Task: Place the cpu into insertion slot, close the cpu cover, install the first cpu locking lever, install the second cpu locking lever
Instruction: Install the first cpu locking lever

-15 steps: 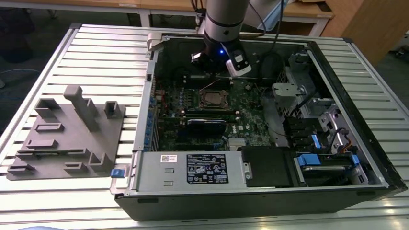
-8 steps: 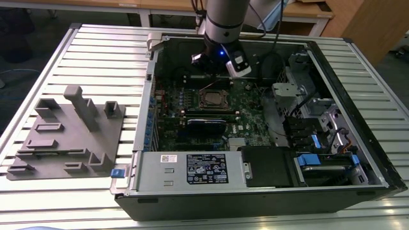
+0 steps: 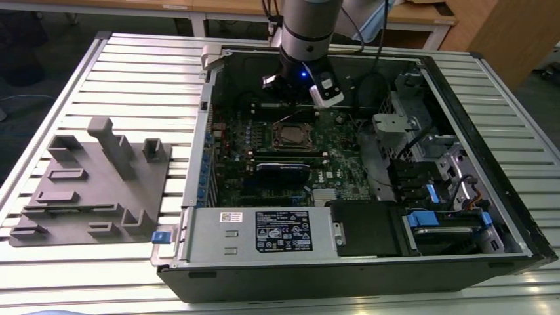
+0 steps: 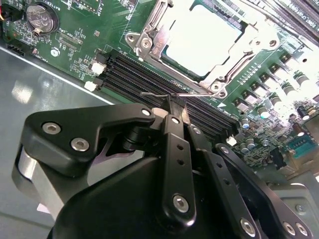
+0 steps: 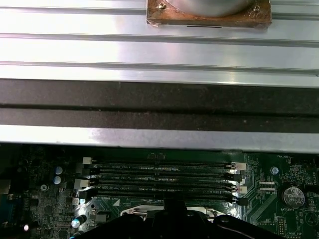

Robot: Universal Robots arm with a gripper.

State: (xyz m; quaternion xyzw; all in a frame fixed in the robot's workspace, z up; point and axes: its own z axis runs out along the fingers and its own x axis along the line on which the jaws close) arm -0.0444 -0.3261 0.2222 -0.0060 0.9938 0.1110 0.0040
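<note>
The cpu (image 4: pixel 202 36) lies in the insertion slot (image 3: pixel 293 135) on the green motherboard (image 4: pixel 75 47), its silver top glaring bright. The cpu cover (image 4: pixel 149 40) sits down around it as a shiny metal frame. A thin wire locking lever (image 4: pixel 157 93) slants up from the socket's edge beside the black memory slots (image 4: pixel 134 79). My gripper (image 4: pixel 177 108) hangs just over that edge with its black fingers (image 4: pixel 172 124) pressed together, tips touching the wire. Whether the wire is pinched between them I cannot tell. In the exterior view my gripper (image 3: pixel 296 105) reaches into the open case just behind the socket.
The computer case (image 3: pixel 490 197) lies open on a slatted metal table (image 3: pixel 131 79). A grey plastic fixture (image 3: pixel 92 190) stands at the exterior view's left. The power supply (image 3: pixel 262 233) and blue drive caddies (image 3: pixel 437 220) fill the case's near side. Cables (image 3: pixel 376 85) hang beside the arm.
</note>
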